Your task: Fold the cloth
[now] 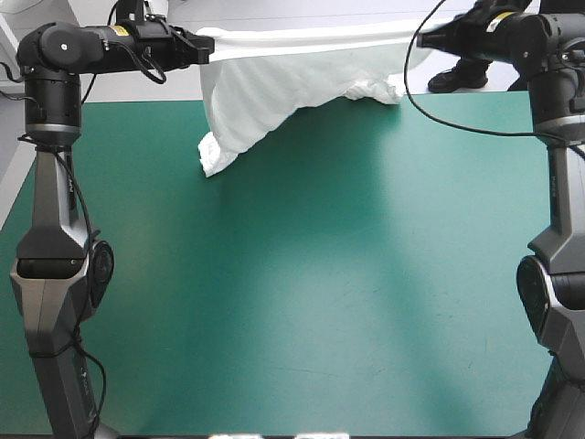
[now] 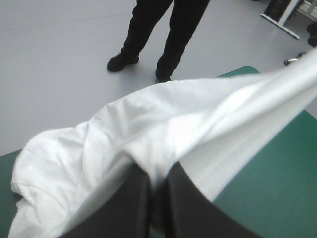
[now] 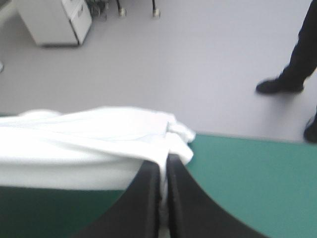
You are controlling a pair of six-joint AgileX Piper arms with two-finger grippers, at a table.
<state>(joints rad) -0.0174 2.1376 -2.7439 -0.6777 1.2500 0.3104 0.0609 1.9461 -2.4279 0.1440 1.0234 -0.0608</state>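
The white T-shirt (image 1: 265, 87) hangs stretched between both raised grippers over the far part of the teal-green table (image 1: 302, 274). Its top edge runs taut from my left gripper (image 1: 203, 46) to my right gripper (image 1: 422, 38). The body sags down, one sleeve end (image 1: 212, 155) touching the table at far left, another bunch (image 1: 375, 90) resting near the far edge. In the left wrist view my black fingers (image 2: 136, 198) are shut on the T-shirt (image 2: 114, 144). In the right wrist view my gripper (image 3: 163, 171) is likewise shut on the T-shirt (image 3: 84, 139).
The table's far edge (image 1: 475, 93) lies just under the hanging cloth. Bare teal-green cover stretches from the middle to the near edge.
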